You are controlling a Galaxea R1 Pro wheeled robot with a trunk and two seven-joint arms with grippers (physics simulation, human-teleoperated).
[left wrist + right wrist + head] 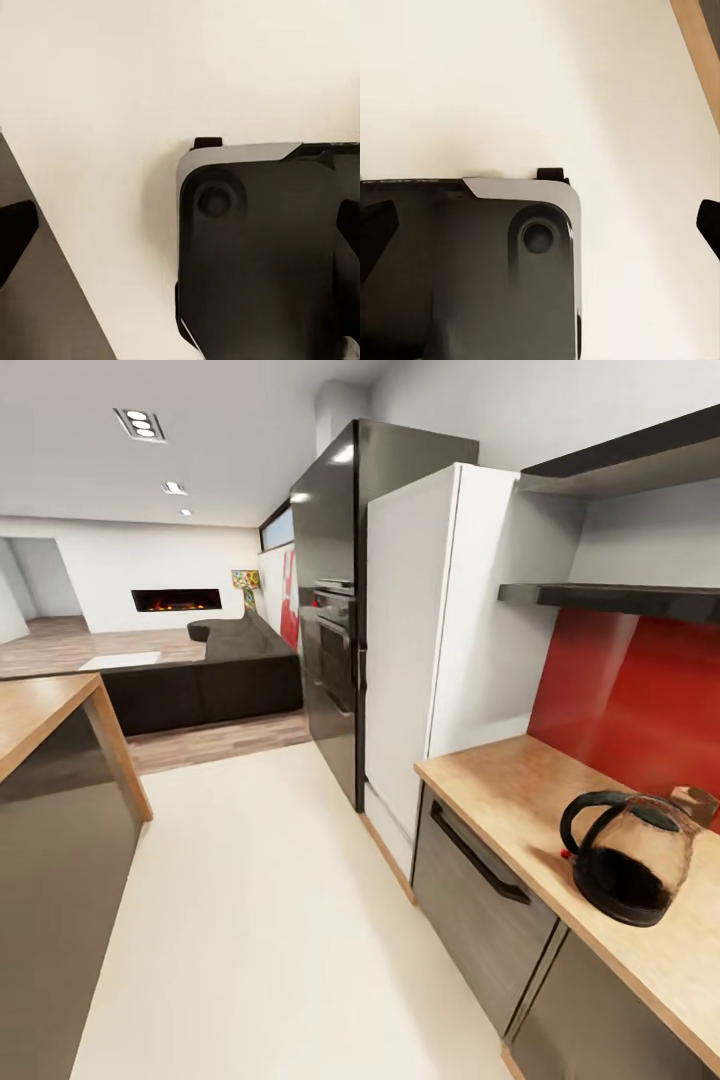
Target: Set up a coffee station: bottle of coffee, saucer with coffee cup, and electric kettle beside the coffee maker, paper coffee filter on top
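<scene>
Ahead, the pale floor (260, 920) takes up most of the head view, running from the near edge toward a lounge with a dark sofa (215, 675) and a lit fireplace (176, 600) at about 10 o'clock. A tall black oven unit (335, 600) and a white cabinet (430, 640) stand side by side near 1 o'clock, with two dark wall shelves (620, 598) and a red splashback (640, 690) at 3 o'clock. The orange-brown wooden bar (40, 710) juts in at 9 o'clock.

The kitchen surface (520, 790), light wood over grey cabinet fronts, runs from 3 o'clock down to 5 o'clock. On it, at about 4 o'clock, sits the kettle (632, 857), upright, smoky and see-through with a black handle and a red button low on its side. Just behind it, against the splashback, a small brownish object (695, 803) pokes out; I cannot tell what it is.

In the left wrist view the left fingers (15, 232) show as dark tips at opposite edges, spread wide with nothing between them, above the floor and the robot's dark base (262, 255). In the right wrist view the right fingers (375, 232) are equally wide apart and hold nothing, over the same base (472, 270).
</scene>
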